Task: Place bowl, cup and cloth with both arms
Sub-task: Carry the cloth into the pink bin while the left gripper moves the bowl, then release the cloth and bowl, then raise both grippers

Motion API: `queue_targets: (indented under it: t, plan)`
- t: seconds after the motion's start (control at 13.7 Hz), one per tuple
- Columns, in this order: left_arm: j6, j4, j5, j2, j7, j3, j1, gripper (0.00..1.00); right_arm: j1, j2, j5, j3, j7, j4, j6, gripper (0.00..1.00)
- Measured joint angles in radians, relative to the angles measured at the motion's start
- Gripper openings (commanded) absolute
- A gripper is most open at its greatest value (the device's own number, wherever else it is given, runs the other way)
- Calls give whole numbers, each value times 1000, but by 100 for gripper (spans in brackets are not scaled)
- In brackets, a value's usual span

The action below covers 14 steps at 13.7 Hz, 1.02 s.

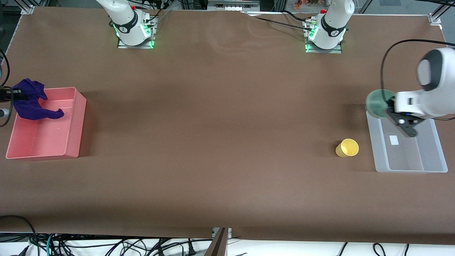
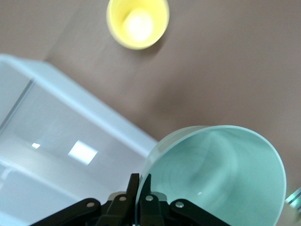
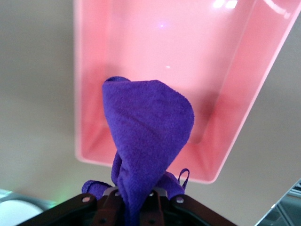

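My left gripper [image 1: 390, 108] is shut on the rim of the mint-green bowl [image 1: 378, 103] and holds it tilted in the air over the farther end of a clear bin [image 1: 405, 167]. In the left wrist view the fingers [image 2: 133, 186] pinch the bowl's [image 2: 221, 174] rim. The yellow cup [image 1: 347, 148] stands upright on the table beside the clear bin; it shows in the left wrist view too [image 2: 138, 22]. My right gripper [image 1: 17, 96] is shut on the purple cloth [image 1: 33, 101], which hangs over the pink bin [image 1: 73, 124]. The cloth [image 3: 148, 141] drapes from the jaws with its loop showing.
The pink bin [image 3: 94, 94] sits at the right arm's end of the table, the clear bin [image 2: 70, 141] at the left arm's end. Brown table cover [image 1: 220, 142] lies between them. Both arm bases stand along the table's farther edge.
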Motion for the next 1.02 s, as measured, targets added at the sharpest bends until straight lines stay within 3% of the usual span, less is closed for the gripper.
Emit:
queue_targets:
  t: [0.36,0.73,0.8,0.87,0.95,1.02]
  plan:
    - [34,172,24,232,166,5,221,0,-4,95,0,-56,-19,-122,189,0]
    - [239,229,-13,443,182,-7,252,0,-3,152,15,-59,-16,-187,333,0]
    - [267,232,-24,463,183,-9,250,16,-3,172,33,-59,-16,-204,382,0]
    - [283,235,-30,476,183,-11,249,70,-3,195,50,-59,-16,-215,422,0]
    - [288,239,-33,481,184,-13,249,100,-3,220,66,-58,-16,-218,455,0]
    - [288,244,-34,481,185,-13,249,100,-1,237,73,-58,-15,-218,480,0]
